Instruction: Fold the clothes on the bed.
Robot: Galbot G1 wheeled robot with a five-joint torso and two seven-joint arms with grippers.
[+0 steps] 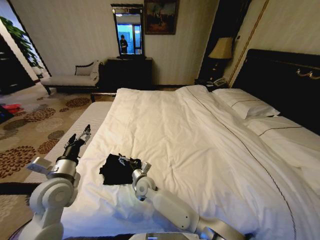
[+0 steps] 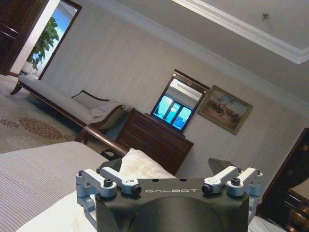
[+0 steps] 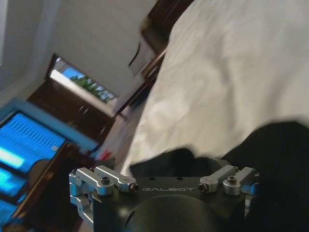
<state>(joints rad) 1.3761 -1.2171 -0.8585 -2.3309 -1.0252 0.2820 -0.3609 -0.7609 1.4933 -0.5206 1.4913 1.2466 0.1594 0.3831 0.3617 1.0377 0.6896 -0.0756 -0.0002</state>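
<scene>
From my head camera, the black T-shirt (image 1: pixel 116 169) lies bunched near the bed's (image 1: pixel 200 145) foot; my right end effector (image 1: pixel 131 162) is at its edge, not gripping it. My left end effector (image 1: pixel 80 137) hovers beside the bed, fingers apart. My right wrist camera shows dark fabric (image 3: pixel 280 159) against the white sheet.

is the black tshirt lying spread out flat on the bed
No, in the head view the black T-shirt sits bunched in a small crumpled heap on the white bed, with the right gripper at its edge.
</scene>
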